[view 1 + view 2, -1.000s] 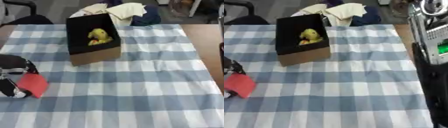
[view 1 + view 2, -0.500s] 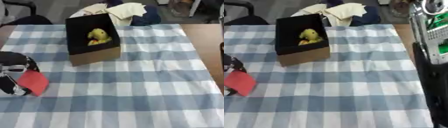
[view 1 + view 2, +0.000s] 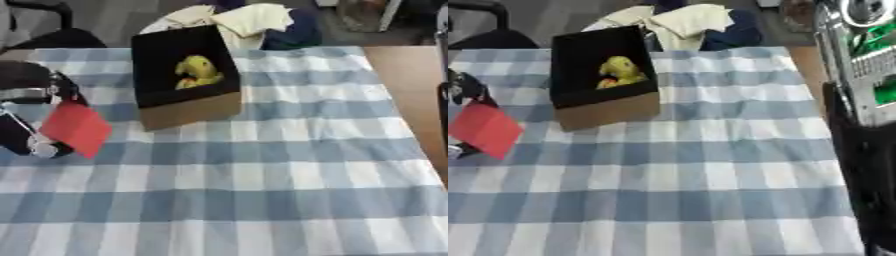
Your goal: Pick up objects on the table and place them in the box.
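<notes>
A flat red object [image 3: 77, 127] hangs above the checked cloth at the left, held by my left hand [image 3: 31, 137], whose fingers are curled on its edges. To its right stands the open cardboard box [image 3: 188, 109] with black inner walls. A yellow toy [image 3: 198, 71] lies inside the box. My right hand shows at the right edge of the right eye view.
The blue and white checked tablecloth [image 3: 262, 190] covers the table. A heap of pale and dark cloth [image 3: 249, 22] lies beyond the far edge. My raised right arm stands along the right side in the right eye view.
My left hand has lifted the red object and carried it up and to the right, closer to the box.
</notes>
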